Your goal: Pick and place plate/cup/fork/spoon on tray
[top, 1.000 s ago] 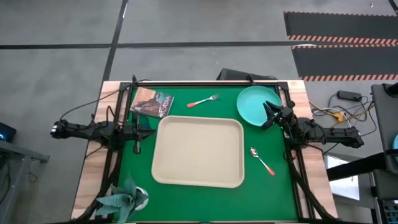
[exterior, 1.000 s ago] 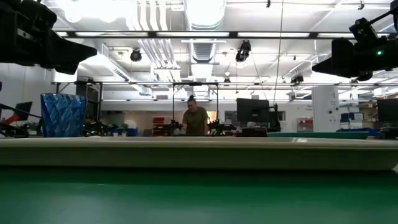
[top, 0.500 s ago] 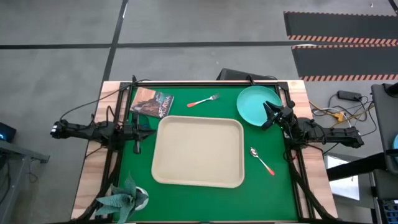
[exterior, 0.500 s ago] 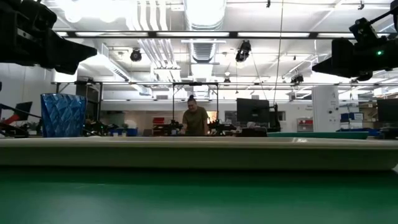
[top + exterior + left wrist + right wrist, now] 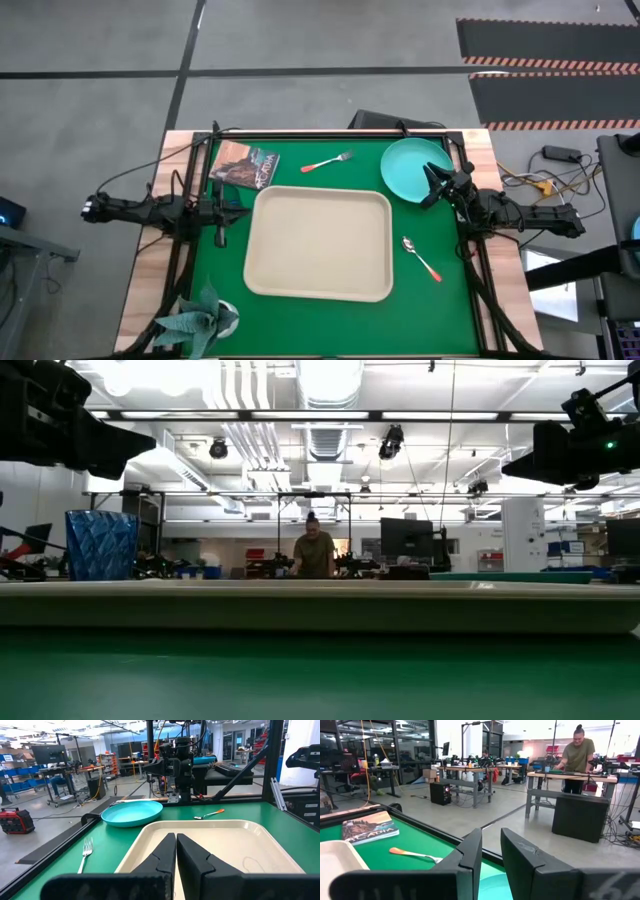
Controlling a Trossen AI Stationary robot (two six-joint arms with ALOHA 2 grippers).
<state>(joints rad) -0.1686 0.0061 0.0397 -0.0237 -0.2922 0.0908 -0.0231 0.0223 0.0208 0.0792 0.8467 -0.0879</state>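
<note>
My right gripper (image 5: pixel 432 186) hangs over the near rim of the plate (image 5: pixel 415 167), which lies flat at the surface's far right corner, and its jaws stand only slightly apart with nothing between them. The plate is round, so no long axis matters; what counts, I judge, is that the tray (image 5: pixel 320 245) lies toward the middle of the surface from it, and that this arm is far nearer than the other. My left gripper (image 5: pixel 236 210) waits at the tray's left edge, its jaws closed and empty.
</note>
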